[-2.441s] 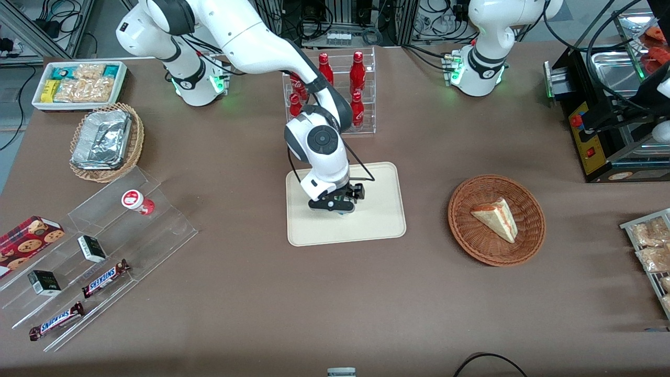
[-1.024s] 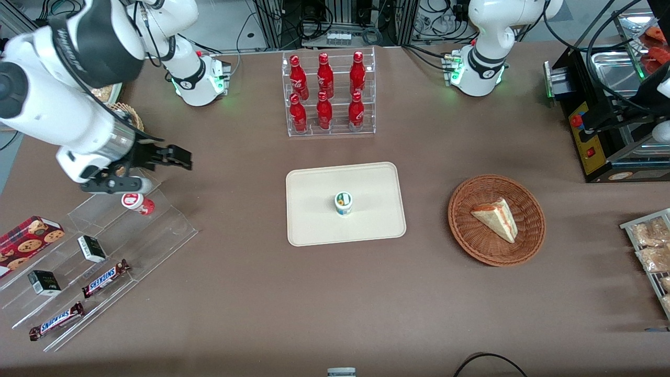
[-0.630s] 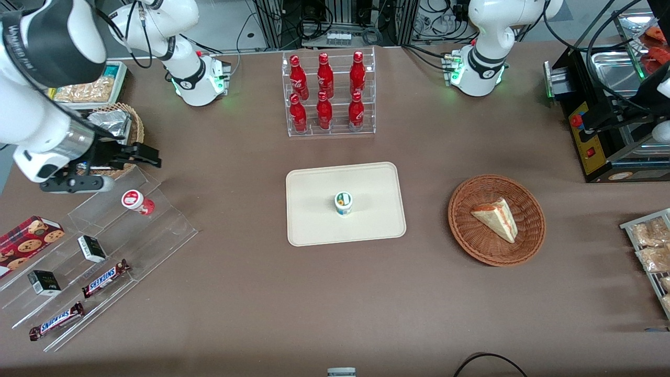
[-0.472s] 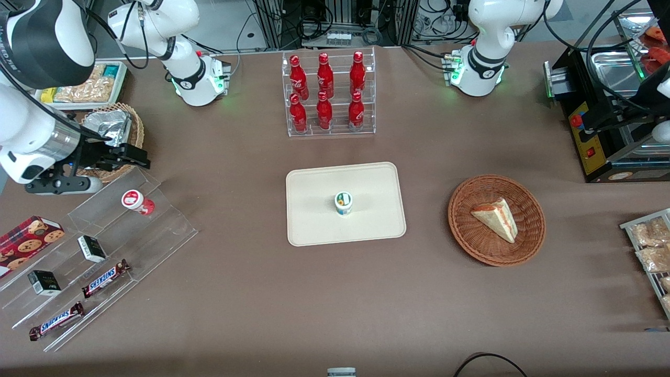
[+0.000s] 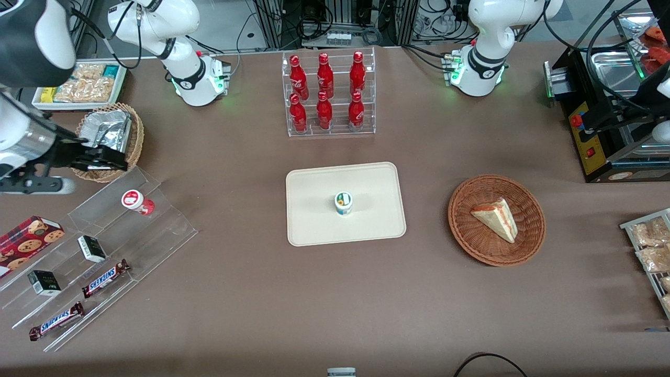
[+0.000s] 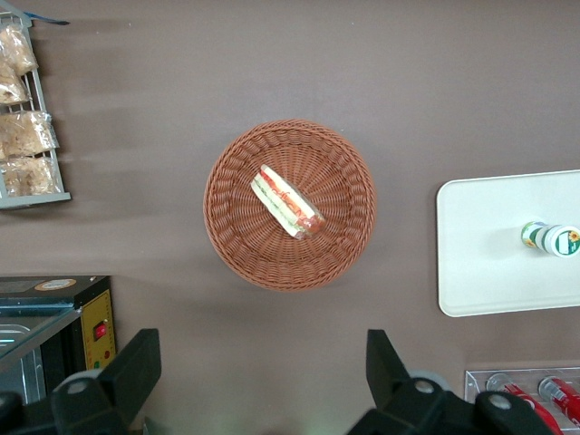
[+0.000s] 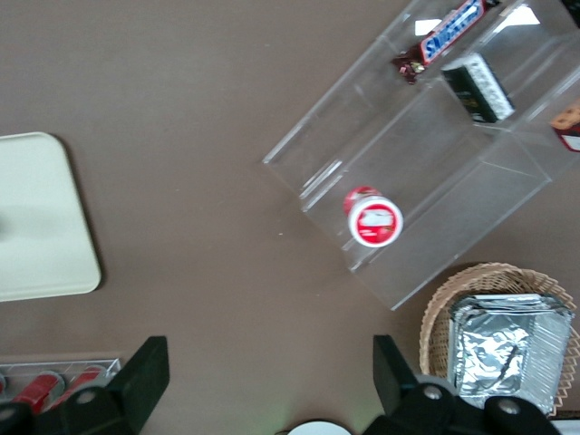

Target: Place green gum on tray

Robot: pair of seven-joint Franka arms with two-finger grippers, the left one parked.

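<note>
Green-marked lid up, the green gum (image 5: 343,202) stands upright near the middle of the tray (image 5: 314,230), touching nothing but the tray floor. It shows on the tray from the left wrist cam too (image 6: 549,238). By my read the placing step is done, and what's in hand is just the clear-away.

My gripper (image 5: 107,159) hangs empty w/ fingers spread wide, well apart from the tray, way over toward my own end of the table. It sits above the foil-lined wicker basket (image 5: 107,140) and just beside the clear acrylic stand (image 5: 131,230). My wrist cam looks down between both fingers at brown tabletop, w/ part of the tray (image 7: 45,217), the stand and the basket in sight.

Red-lidded bottle (image 5: 137,201) sits on the middle step of that stand, nearer the front cam than my gripper. It's not my target, so I leave it alone. Snickers bars (image 5: 104,278) and small dark boxes (image 5: 92,248) lie on the lower and middle steps, untouched.

Next move, as I judge it: nothing more at the tray. Just park the arm, keep high enough to clear the stand's top edge and the basket rim, no swing toward the tray that could tip the bottle. Risk looks low since the bottle stands free and well in from the rim.
</note>
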